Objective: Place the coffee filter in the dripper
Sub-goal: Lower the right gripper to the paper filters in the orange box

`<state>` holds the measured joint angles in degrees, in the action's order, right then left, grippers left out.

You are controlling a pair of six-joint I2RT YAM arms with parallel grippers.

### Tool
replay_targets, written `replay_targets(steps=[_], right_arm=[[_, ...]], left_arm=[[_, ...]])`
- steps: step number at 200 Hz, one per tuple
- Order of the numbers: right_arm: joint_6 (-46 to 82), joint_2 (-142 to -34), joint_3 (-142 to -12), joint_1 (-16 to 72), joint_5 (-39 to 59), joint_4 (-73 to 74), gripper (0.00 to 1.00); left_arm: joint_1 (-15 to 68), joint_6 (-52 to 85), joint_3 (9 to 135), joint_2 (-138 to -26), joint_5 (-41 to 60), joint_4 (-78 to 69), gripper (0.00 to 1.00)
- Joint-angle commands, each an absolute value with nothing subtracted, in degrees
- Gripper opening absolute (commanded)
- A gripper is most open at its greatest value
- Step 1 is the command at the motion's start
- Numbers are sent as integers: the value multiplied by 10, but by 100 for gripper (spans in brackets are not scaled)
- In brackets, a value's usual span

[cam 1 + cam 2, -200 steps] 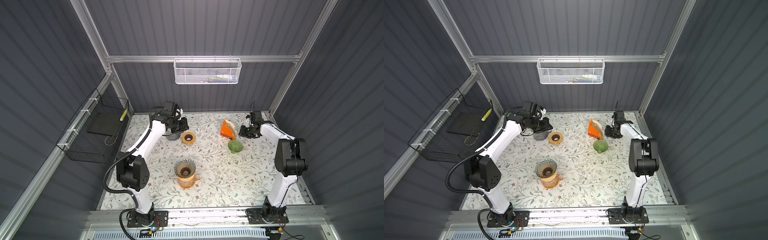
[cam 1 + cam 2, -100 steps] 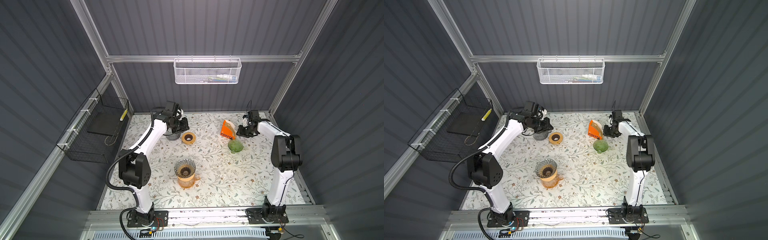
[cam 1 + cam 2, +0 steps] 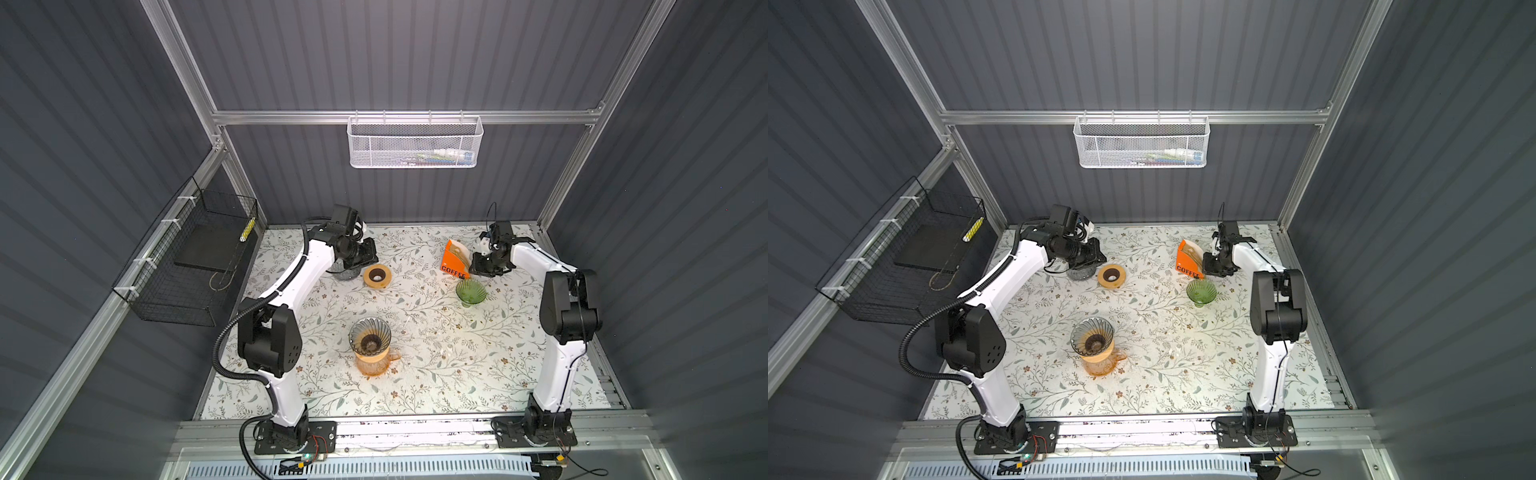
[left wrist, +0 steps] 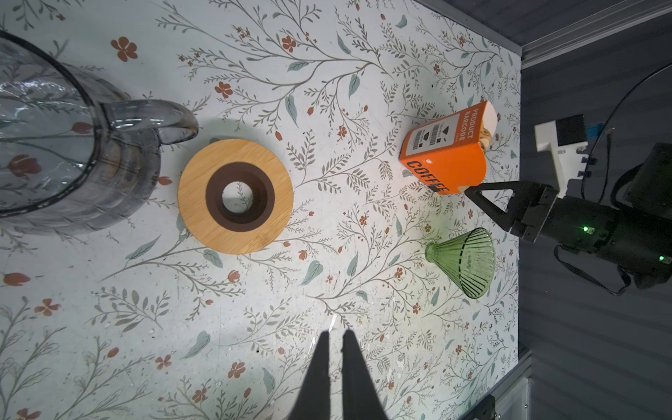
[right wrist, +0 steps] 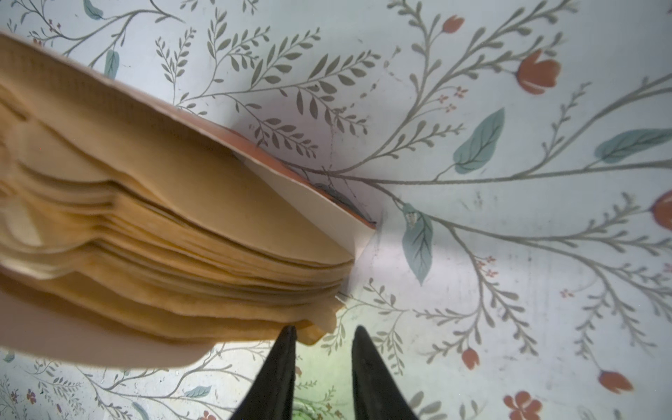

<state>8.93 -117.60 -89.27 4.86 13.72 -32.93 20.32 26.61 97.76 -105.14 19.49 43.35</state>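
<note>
Brown coffee filters [image 5: 163, 218] sit in the orange box [image 3: 455, 261] near the back edge of the worktop [image 3: 436, 374], beside the green dripper [image 3: 470, 289]. Right gripper [image 5: 323, 329], slightly spread, is by them; left gripper [image 4: 337, 332] is pressed together.

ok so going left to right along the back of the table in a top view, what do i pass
glass jug → wooden ring → orange filter box → green dripper
</note>
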Motion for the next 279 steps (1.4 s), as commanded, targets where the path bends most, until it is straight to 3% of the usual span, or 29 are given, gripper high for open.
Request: replay_targets(steps=[1,68,129,279], right_arm=[[87,-1177,-904,52,122,-344,29],[75,-1145,-905,52,125,-359,28],[57,-1125,-907,54,143,-367,21],[33,-1174,-954,84,139,-402,18]], left_arm=[[207,261,972,-1035,197,433,11],[207,259,963,-1029,200,427,11],[206,262,956,-1025,203,417,11],[206,255,943,-1015,197,417,11]])
